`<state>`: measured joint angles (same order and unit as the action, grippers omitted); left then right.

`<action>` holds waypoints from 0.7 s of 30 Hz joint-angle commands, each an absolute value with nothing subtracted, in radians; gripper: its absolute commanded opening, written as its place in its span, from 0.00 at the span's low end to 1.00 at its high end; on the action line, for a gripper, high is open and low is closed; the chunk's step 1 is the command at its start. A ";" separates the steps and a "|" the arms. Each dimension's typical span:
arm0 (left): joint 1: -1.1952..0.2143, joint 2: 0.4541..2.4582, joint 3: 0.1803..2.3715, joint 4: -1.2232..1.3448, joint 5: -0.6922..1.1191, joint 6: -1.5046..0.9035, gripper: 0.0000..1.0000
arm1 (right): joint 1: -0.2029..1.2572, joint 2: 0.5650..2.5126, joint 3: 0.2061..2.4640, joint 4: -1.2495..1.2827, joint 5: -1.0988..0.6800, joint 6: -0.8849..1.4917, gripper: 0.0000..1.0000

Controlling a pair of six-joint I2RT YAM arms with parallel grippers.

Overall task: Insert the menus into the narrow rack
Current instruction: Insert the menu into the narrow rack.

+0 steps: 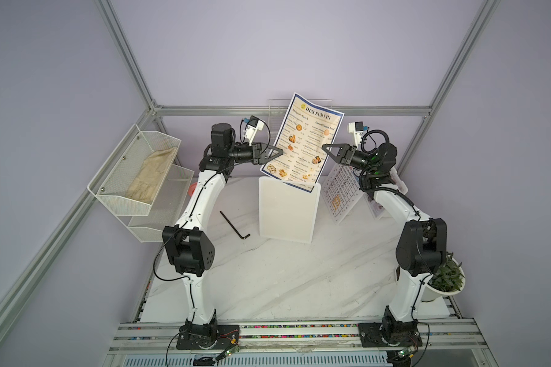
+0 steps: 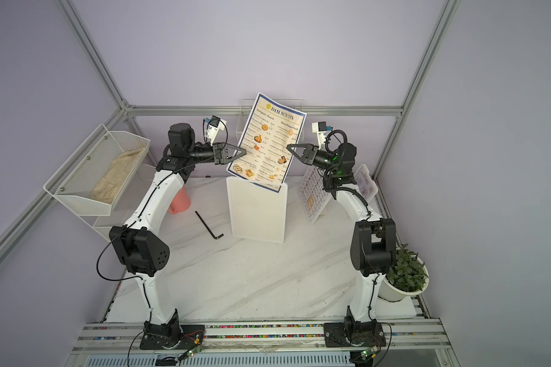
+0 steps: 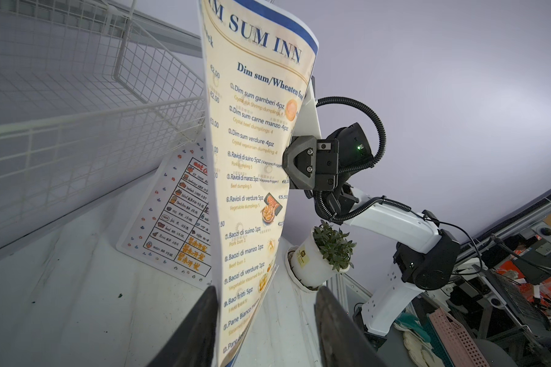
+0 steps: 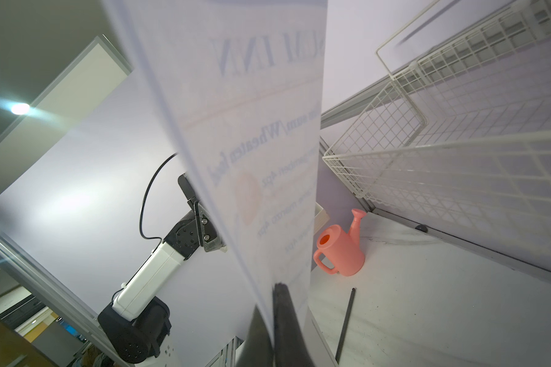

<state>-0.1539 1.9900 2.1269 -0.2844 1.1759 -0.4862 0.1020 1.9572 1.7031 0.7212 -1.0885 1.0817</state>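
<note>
My main worry is the menu point(image 1: 303, 139) swinging or buckling on its way to the rack point(image 3: 93, 116). It hangs in the air, tilted and bowed, in front of the rack at the back wall, and as far as I can see only one side edge is truly gripped. A limp sheet held like that may pivot about the grip, and I judge its lower corner could catch on the rack's front wire instead of dropping into the narrow gap. The right arm also works close to the table sheet point(image 1: 337, 193) and the card point(image 2: 365, 181), which lean at the back of the desk point(image 1: 268, 279), so a wide sweep could knock them flat. The right pincer point(image 4: 275, 289) is pressed together on the menu's edge, the sheet caught between its two fingers. The left pincer point(image 3: 266, 295) is about half spread around the opposite edge. The sheet lies close against one finger point(image 3: 209, 305), with a clear gap to the other, so it steadies at most and does not clamp — if it closes off-centre, it may crease the paper.
</note>
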 commanded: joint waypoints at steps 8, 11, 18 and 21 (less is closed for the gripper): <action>-0.146 1.960 2.089 -0.252 1.163 -0.468 0.62 | 0.100 1.973 1.733 0.813 -1.190 1.152 0.00; -0.145 1.971 2.096 -0.256 1.161 -0.469 0.61 | 0.100 1.958 1.722 0.813 -1.199 1.138 0.00; -0.145 1.990 2.104 -0.257 1.168 -0.476 0.56 | 0.092 1.937 1.720 0.813 -1.201 1.115 0.00; -0.144 1.995 2.105 -0.257 1.167 -0.477 0.56 | 0.091 1.932 1.722 0.813 -1.191 1.111 0.00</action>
<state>-0.1509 1.9919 2.1109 -0.2779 1.1641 -0.4858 0.0959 1.9743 1.7241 0.7719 -1.1778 1.1175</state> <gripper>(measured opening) 0.556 0.041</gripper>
